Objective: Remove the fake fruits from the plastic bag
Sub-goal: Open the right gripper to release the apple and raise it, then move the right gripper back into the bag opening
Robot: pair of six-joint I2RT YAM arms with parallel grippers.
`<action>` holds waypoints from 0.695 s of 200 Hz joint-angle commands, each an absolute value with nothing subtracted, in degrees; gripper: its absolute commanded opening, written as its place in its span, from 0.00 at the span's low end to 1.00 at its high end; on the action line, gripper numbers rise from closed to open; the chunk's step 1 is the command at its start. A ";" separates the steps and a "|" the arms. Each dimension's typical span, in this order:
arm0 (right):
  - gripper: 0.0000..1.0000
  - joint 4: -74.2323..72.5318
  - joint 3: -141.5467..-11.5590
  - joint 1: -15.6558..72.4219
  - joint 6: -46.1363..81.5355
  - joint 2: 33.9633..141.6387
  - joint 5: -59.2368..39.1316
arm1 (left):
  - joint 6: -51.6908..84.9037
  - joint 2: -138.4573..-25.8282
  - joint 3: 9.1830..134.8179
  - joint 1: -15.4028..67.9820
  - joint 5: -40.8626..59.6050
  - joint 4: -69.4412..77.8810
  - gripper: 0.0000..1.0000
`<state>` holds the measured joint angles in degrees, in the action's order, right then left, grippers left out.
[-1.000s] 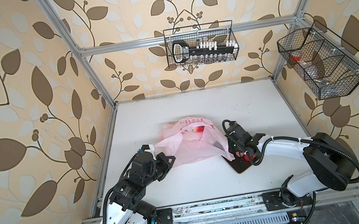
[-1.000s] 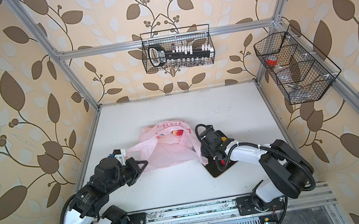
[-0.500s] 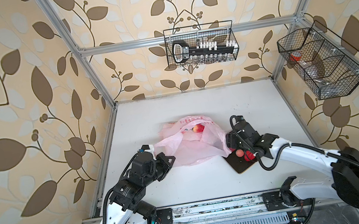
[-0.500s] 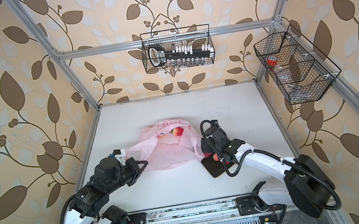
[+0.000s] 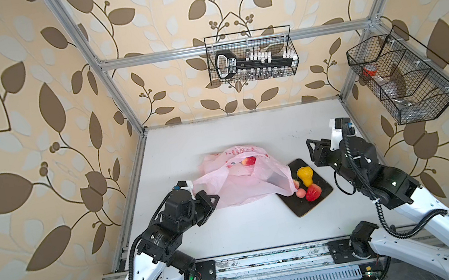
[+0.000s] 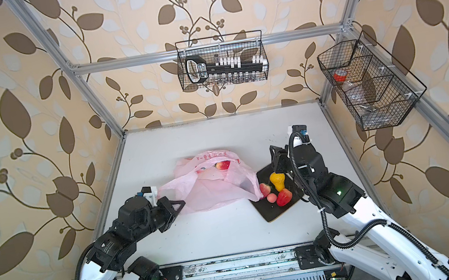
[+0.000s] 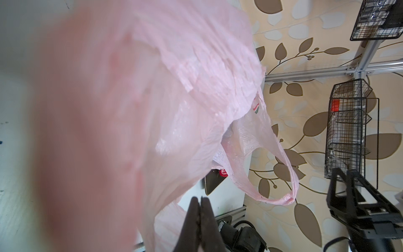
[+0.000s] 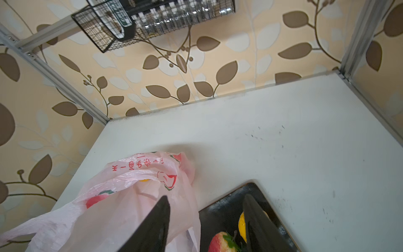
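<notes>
Found left gripper (image 7: 199, 199) clamped shut on plastic bag (image 5: 240, 187), mouth turned toward dark tray (image 5: 308, 206). Noted right gripper (image 8: 206, 198) half open, empty, above tray's far edge. Counted four fake fruits (image 5: 304, 175) on tray; glimpsed yellow fruit (image 8: 144, 180) inside bag, leftward of right jaws; judged right arm nearer

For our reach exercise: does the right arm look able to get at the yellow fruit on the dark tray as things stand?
Probably yes: the right gripper hangs open close by the yellow fruit, nothing between them; the plastic bag covers only the dark tray's opposite edge.
</notes>
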<state>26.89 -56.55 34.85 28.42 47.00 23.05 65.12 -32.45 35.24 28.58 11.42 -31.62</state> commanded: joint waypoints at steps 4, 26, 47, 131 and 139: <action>0.52 27.33 -59.90 40.35 24.53 51.94 17.02 | 65.57 -32.61 34.82 29.27 10.88 -30.28 0.00; 0.51 22.70 -61.06 52.67 24.92 58.94 18.36 | 65.49 -32.61 34.98 29.26 10.86 -30.39 0.00; 0.52 18.91 -62.59 59.20 26.37 68.05 19.60 | 65.34 -32.54 35.07 29.26 10.72 -30.60 0.00; 0.52 1.41 -68.07 56.24 50.85 99.51 18.94 | 64.95 -31.54 35.51 29.23 11.06 -31.30 0.00; 0.54 1.08 -69.69 55.72 52.27 102.02 19.00 | 64.82 -31.62 35.60 29.24 11.28 -31.25 0.00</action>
